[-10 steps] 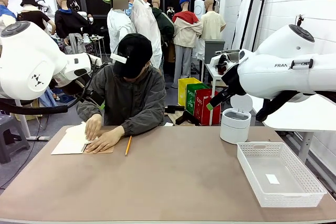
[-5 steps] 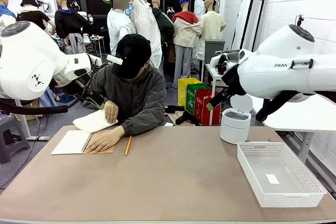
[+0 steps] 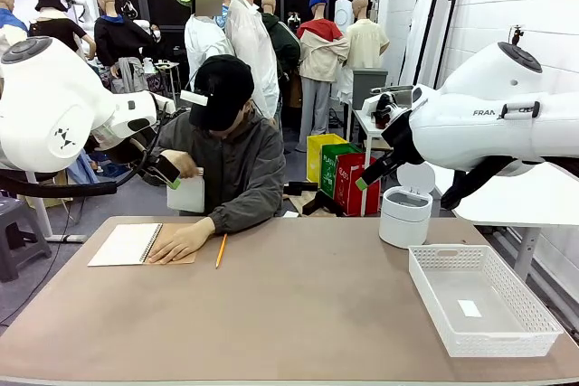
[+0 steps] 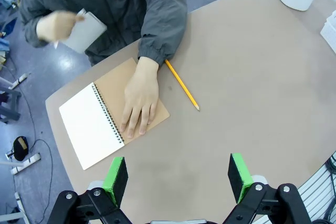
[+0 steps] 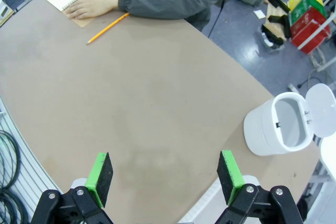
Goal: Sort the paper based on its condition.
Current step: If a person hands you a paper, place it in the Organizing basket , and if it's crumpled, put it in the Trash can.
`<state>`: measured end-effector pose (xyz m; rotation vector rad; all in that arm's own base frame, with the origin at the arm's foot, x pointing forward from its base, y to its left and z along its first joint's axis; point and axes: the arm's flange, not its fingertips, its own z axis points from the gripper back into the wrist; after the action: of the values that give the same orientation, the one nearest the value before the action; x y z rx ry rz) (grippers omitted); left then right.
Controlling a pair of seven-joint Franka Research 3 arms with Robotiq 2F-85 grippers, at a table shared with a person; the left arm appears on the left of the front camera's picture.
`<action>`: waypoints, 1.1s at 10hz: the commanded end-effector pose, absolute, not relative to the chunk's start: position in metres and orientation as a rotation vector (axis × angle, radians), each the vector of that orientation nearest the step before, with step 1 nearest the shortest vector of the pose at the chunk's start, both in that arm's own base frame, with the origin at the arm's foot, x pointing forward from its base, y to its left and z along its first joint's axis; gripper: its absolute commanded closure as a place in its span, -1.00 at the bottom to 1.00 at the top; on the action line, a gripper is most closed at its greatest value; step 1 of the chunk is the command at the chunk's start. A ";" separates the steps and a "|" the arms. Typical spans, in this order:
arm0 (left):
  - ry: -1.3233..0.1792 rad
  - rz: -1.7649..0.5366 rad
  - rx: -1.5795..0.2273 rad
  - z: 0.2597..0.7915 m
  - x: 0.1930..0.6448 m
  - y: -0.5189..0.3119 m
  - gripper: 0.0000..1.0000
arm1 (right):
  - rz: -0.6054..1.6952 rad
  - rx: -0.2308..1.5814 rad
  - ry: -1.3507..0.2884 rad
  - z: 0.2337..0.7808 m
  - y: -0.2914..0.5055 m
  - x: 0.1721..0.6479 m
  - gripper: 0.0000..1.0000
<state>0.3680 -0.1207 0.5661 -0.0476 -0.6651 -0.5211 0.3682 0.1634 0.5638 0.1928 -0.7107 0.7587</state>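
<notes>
The paper [image 3: 186, 194] is a plain white sheet that the person holds up in one hand at chest height, beyond the table's far left edge; it also appears as the paper [image 4: 84, 30] beside a blurred hand. The person's other hand [image 3: 185, 240] lies flat on the open spiral notebook [image 3: 129, 244]. My left gripper [image 4: 177, 178] hovers open high above the bare tabletop near the notebook [image 4: 92, 125], nothing between its fingers. My right gripper [image 5: 164, 176] also hangs open and empty over the middle of the table.
A yellow pencil [image 3: 221, 249] lies next to the notebook. At the far right stands a white bin [image 3: 404, 215] with its lid raised, and in front of it a white mesh basket [image 3: 432, 290]. Coloured boxes [image 3: 348, 179] sit on the floor behind.
The person has pulled a sheet off the notebook and lifted it from the table to chest height. Both arms have stayed still.
</notes>
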 end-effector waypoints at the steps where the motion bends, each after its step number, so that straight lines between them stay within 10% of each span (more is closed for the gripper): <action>1: -0.659 -0.521 -0.048 0.567 0.368 -0.120 -1.00 | 0.757 0.186 -0.709 0.564 0.163 0.369 -1.00; 11: -0.659 -0.521 -0.048 0.567 0.368 -0.120 -1.00 | 0.757 0.186 -0.709 0.564 0.163 0.369 -1.00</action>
<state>0.3680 -0.1207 0.5661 -0.0476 -0.6651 -0.5211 0.3682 0.1634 0.5638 0.1928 -0.7107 0.7587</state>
